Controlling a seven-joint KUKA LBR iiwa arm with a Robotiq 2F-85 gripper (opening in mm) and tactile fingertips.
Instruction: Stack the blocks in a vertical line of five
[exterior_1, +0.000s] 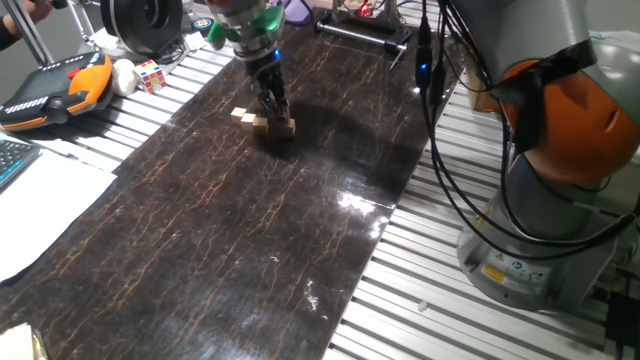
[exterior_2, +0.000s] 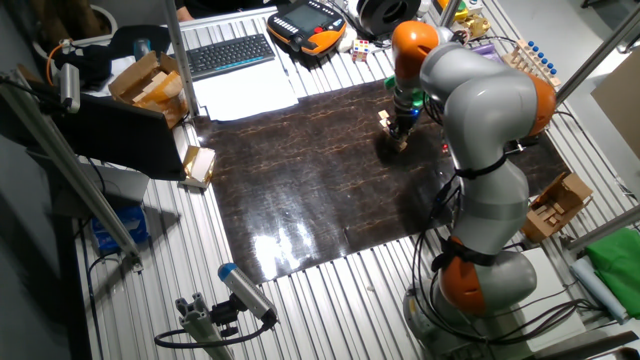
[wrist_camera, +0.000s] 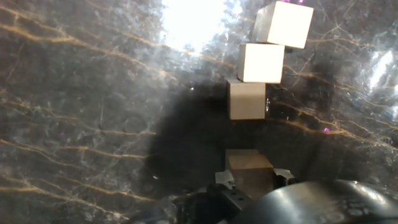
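Several light-tan wooden blocks lie on the dark marble-patterned mat (exterior_1: 250, 230). In the hand view three of them form a slanted row: the far block (wrist_camera: 283, 23), the middle block (wrist_camera: 261, 62) and the near block (wrist_camera: 246, 99). A fourth block (wrist_camera: 249, 163) sits between my fingertips, just short of that row. My gripper (exterior_1: 274, 108) is low over the mat and shut on this block, with the fingers (wrist_camera: 224, 179) touching its sides. The blocks (exterior_1: 260, 123) show at the mat's far end. The gripper (exterior_2: 399, 138) also shows in the other fixed view. The held block lies on another.
A Rubik's cube (exterior_1: 150, 75) and an orange teach pendant (exterior_1: 55, 90) lie beyond the mat's far left corner. White paper (exterior_1: 40, 200) lies left of the mat. The arm's base (exterior_1: 560, 200) and cables stand at the right. A keyboard (exterior_2: 230, 55) lies by the paper.
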